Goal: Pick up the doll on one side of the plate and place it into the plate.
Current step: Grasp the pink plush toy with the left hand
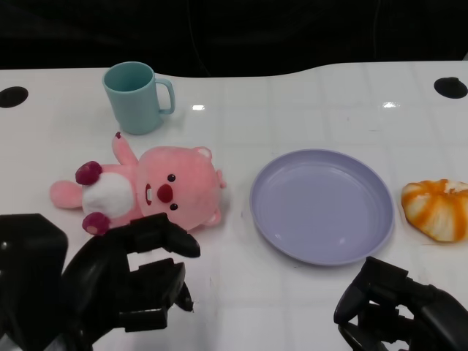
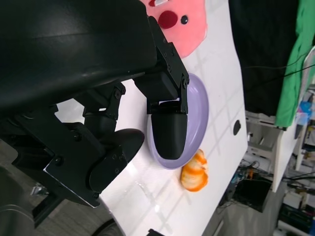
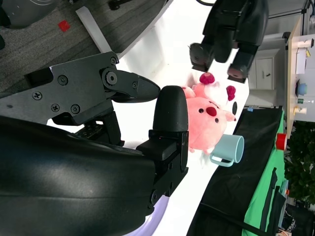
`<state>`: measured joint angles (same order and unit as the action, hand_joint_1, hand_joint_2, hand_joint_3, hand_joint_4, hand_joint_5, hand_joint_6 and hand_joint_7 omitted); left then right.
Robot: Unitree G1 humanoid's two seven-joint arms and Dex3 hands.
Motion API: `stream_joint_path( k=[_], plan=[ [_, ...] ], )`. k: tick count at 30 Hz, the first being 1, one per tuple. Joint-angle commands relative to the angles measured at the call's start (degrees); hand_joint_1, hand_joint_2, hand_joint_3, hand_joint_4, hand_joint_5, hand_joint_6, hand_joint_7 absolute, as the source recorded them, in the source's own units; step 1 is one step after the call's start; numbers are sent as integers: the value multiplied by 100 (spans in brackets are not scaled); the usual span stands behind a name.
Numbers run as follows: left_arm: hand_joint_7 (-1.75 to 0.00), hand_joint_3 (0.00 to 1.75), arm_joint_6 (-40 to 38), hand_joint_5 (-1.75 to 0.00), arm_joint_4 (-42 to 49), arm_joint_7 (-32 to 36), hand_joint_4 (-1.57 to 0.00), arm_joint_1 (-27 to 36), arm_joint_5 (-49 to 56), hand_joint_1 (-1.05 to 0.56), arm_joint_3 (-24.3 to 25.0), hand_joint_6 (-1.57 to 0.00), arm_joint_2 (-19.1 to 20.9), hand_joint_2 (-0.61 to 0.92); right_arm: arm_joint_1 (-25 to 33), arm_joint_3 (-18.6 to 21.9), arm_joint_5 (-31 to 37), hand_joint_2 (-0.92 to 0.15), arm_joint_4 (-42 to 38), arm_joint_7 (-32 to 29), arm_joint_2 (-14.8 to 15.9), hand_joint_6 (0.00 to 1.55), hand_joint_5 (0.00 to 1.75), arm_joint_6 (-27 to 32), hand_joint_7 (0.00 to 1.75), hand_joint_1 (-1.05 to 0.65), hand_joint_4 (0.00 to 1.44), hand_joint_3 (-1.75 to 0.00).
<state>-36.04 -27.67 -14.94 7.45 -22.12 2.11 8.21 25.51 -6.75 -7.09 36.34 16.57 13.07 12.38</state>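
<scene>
My left hand [image 1: 142,274] hovers low over the table [image 1: 292,102], just in front of the doll [image 1: 150,190]. Its fingers [image 1: 164,238] are apart and hold nothing; the upper ones reach toward the doll's head but do not touch it. My right hand [image 1: 398,307] hovers at the near edge, in front of the plate [image 1: 322,205], with fingers loosely spread and empty. The pink doll lies on its back, left of the plate and close beside its rim, feet pointing left. The purple plate has nothing in it. To its right lies an orange-and-white bun [image 1: 437,208], apart from the rim. A teal mug [image 1: 135,96] stands behind the doll.
</scene>
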Motion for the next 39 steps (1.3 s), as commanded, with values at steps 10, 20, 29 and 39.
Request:
stream_joint_path(
  k=[10, 20, 29, 39],
  plan=[
    [-20, 19, 1401, -93, -27, -283, -42, -36, 790, -39, -20, -62, 721, 91, -19, -18, -15, -88, 18, -21, 9, 42, 175, 8, 164, -23, 65, -60],
    [-5, 6, 2162, -78, 207, -250, -21, -485, 2061, -46, -214, -47, 1399, 92, -27, 6, 6, -88, -17, 8, 52, 42, 175, -21, 165, -22, 64, -61],
    [0, 2, 1951, -56, 296, -229, 0, -1213, 3707, -61, -630, -28, 2119, 92, -24, 24, -22, -88, 2, 26, 65, 42, 175, 5, 165, -21, 64, -60],
    [0, 3, 1468, -34, 765, -361, 0, -2050, 6141, -66, -1681, -19, 2531, 92, 2, -19, 14, -88, 36, -12, 33, 41, 175, -5, 165, -21, 63, -61]
  ],
)
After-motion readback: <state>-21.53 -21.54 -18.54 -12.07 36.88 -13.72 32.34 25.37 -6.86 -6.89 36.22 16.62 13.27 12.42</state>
